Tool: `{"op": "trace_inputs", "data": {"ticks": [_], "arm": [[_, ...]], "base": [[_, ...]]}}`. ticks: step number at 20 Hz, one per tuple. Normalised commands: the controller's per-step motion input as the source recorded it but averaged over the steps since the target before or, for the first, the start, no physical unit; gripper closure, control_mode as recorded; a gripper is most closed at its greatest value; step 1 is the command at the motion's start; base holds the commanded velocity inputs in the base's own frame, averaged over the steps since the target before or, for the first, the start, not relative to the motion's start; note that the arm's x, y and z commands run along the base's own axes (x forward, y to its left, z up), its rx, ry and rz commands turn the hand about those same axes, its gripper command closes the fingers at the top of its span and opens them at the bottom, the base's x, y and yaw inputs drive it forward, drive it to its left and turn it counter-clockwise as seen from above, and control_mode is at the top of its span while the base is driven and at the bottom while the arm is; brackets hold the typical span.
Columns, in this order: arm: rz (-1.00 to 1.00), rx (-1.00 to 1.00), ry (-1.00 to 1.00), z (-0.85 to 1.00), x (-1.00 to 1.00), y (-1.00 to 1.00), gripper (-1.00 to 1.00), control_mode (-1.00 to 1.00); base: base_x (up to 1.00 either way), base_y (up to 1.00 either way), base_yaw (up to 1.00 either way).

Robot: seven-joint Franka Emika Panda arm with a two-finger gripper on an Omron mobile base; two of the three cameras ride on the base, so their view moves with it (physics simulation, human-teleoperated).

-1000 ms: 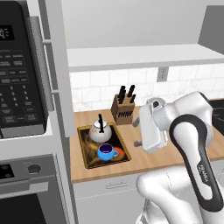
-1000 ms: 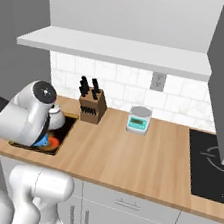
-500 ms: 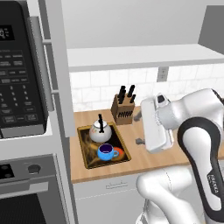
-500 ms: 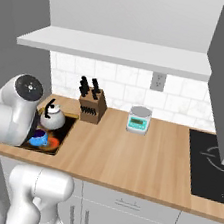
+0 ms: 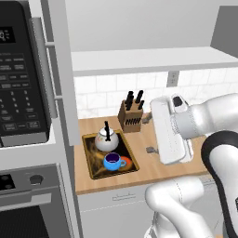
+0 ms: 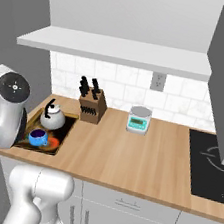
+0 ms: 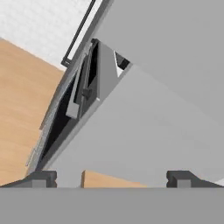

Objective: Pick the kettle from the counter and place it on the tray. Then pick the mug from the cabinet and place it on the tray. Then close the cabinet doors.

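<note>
Your gripper point(image 7: 112, 178) hangs wide open, holding nothing. Just ahead of the fingertips lies a grey cabinet door point(image 7: 144, 131) — its long silver bar handle point(image 7: 80, 33) runs away up-right. Kettle point(image 5: 106, 139) and mug point(image 5: 113, 161) already sit on the tray point(image 5: 91, 160), well off to the side.

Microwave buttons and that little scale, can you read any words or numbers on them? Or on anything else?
Microwave: the display shows a pale digit or two, cut by the frame edge, too blurred to read.
Microwave keypad: rows of small white labels, too small to read.
Kitchen scale: a greenish screen, nothing legible.
Oven panel: small markings, unreadable.
Knife block, kettle, mug, tray: no text.
</note>
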Motion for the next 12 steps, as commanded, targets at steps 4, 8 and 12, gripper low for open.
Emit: {"op": "trace_inputs", "data": {"ticks": [4, 8, 12], "arm": [[0.1, 0.01, -0.18, 0.29, -0.41, 0.38, -1.0, -1.0], [0.15, 0.0, -0.21, 0.31, -0.44, 0.45, -1.0, -1.0], [0.19, 0.0, -0.25, 0.31, -0.52, 0.3, -1.0, -1.0]], "base": [[0.0, 0.0, 0.0], [0.0, 0.0, 0.0], [0.0, 0.0, 0.0]]}}
